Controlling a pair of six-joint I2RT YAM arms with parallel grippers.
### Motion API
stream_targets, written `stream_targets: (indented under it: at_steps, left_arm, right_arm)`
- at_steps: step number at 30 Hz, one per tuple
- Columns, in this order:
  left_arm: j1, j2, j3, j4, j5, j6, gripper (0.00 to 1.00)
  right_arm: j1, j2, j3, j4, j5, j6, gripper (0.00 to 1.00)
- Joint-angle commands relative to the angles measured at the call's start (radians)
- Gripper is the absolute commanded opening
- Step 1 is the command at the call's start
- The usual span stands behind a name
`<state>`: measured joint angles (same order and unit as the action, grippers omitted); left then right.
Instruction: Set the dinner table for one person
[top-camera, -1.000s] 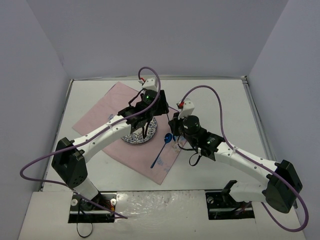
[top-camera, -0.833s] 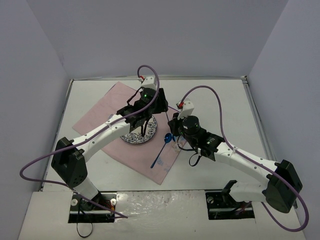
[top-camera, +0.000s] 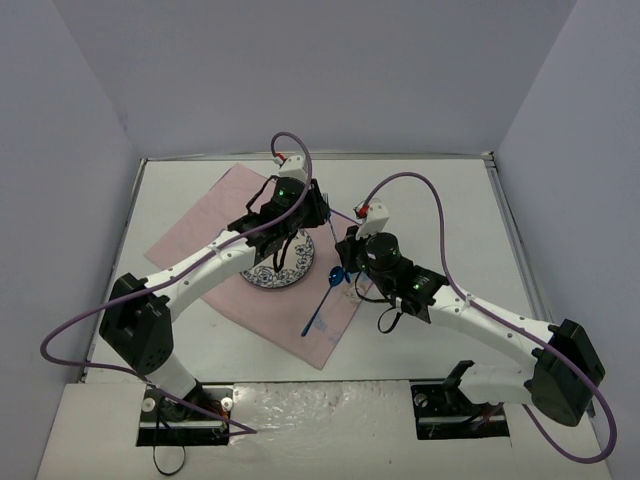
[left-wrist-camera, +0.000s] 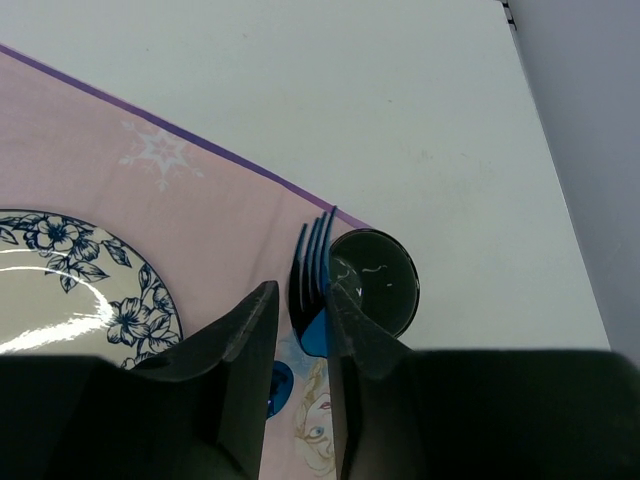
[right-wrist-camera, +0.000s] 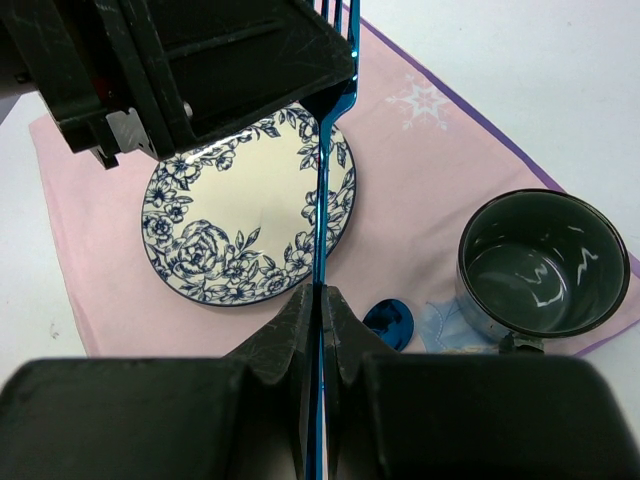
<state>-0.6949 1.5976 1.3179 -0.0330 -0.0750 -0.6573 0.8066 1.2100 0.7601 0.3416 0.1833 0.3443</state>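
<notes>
Because the fork is held roughly level in mid-air, tines to the back, with its handle pinched in the right claw, this looks like a hand-over between the arms. The left claw sits around the fork's head from the left, jaws narrow. One finger touches the tines, but a sliver of cloth shows beside the other, so I cannot tell whether it grips yet. Holding the fork by the handle end leaves the head free for that second grasp.

The white surface lies under everything, carrying the pink cloth set askew. On the cloth are the plate, a dark cup at the corner just right of it, and a blue spoon between them. The plate's left side is bare, which is probably why the fork goes to the left arm. The right claw should let go only once the left grip is sure, or the fork may drop onto the plate.
</notes>
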Motion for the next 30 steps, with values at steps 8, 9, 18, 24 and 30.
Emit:
stream_targets:
  at_steps: [8, 9, 18, 24, 30]
  left_arm:
    - [0.037, -0.085, -0.011, 0.107, 0.050, 0.011, 0.09]
    - [0.042, -0.091, -0.021, 0.125, 0.065, 0.010, 0.04]
    - [0.098, -0.130, -0.071, 0.167, 0.147, 0.030, 0.00]
    - [0.131, -0.159, -0.109, 0.209, 0.216, 0.067, 0.00]
    - [0.178, -0.176, -0.129, 0.213, 0.296, 0.107, 0.00]
  right_arm:
    - [0.006, 0.013, 0.001, 0.104, 0.012, 0.013, 0.00]
    - [0.006, 0.013, 0.000, 0.106, 0.012, 0.013, 0.00]
    - [0.006, 0.025, 0.006, 0.116, -0.006, 0.010, 0.00]
    - [0.006, 0.038, 0.013, 0.127, -0.041, 0.012, 0.10]
    - [0.006, 0.047, 0.018, 0.137, -0.073, 0.012, 0.41]
